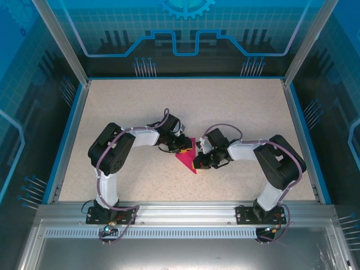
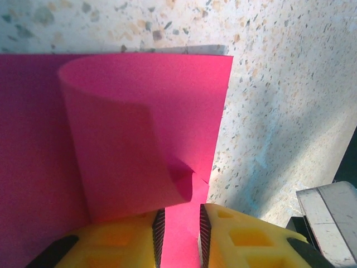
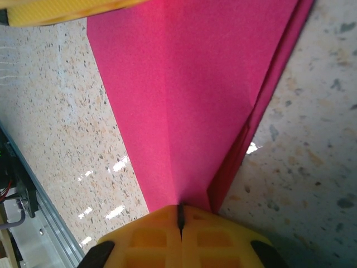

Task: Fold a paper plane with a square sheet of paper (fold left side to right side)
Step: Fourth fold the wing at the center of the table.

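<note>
The magenta-pink paper [image 1: 187,160] lies mid-table, folded into a triangle whose point faces the near edge. My left gripper [image 1: 183,148] sits at its upper edge. In the left wrist view the yellow fingers [image 2: 240,237] stand apart over flat paper [image 2: 33,139], and a curled flap [image 2: 134,139] arches up over the left finger. My right gripper [image 1: 198,162] is at the paper's right side. In the right wrist view its fingers [image 3: 223,240] are closed at the end of a crease in the paper [image 3: 212,84], pinching it.
The speckled table [image 1: 242,107] has a blue rim [image 1: 68,135] at its sides and back. An aluminium rail [image 1: 185,211] holds both arm bases at the near edge. A yellow finger of the left gripper [image 3: 56,12] shows at the top of the right wrist view.
</note>
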You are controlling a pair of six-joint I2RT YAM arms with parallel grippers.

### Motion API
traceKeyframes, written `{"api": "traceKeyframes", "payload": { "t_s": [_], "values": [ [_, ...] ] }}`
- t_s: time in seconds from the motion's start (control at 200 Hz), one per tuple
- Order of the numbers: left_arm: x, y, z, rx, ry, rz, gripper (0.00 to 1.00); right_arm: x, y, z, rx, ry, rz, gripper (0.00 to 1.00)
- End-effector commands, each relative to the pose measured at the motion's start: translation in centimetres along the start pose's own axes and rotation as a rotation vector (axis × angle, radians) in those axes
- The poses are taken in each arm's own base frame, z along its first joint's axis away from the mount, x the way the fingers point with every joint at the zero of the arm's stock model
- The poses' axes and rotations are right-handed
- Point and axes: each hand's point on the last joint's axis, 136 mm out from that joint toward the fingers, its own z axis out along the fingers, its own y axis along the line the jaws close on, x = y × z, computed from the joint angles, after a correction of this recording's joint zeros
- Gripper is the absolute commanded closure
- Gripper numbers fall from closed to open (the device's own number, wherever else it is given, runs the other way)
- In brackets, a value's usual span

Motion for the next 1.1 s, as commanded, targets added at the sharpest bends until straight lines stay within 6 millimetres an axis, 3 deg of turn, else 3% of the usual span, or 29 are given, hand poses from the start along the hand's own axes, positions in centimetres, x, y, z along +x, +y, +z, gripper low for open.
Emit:
{"api": "traceKeyframes", "payload": {
  "t_s": [0.0, 0.18, 0.335, 0.57, 0.675, 1.09],
  "values": [
    [-0.1, -0.3, -1.2, -0.041, -0.011, 0.033, 0.73, 4.3, -5.4, 0.4, 0.231, 0.117, 0.082, 1.0],
    [0.0, -3.8, -3.5, 0.053, -0.067, 0.131, 0.73, 4.7, -5.9, 0.6, 0.245, 0.134, 0.09, 1.0],
    [2.5, -3.5, -4.0, 0.109, -0.061, 0.14, 0.74, 4.6, -5.8, 0.8, 0.245, 0.136, 0.084, 1.0],
    [5.1, -2.9, -2.7, 0.183, -0.004, 0.12, 0.8, 4.4, -5.6, 1.0, 0.242, 0.137, 0.078, 1.0],
    [5.4, -3.2, -2.1, 0.227, -0.003, 0.115, 0.81, 4.5, -5.7, 1.1, 0.247, 0.143, 0.076, 1.0],
    [5.4, -1.2, 0.0, 0.165, 0.031, 0.08, 0.83, 4.6, -5.8, 1.0, 0.266, 0.159, 0.066, 1.0]
  ]
}}
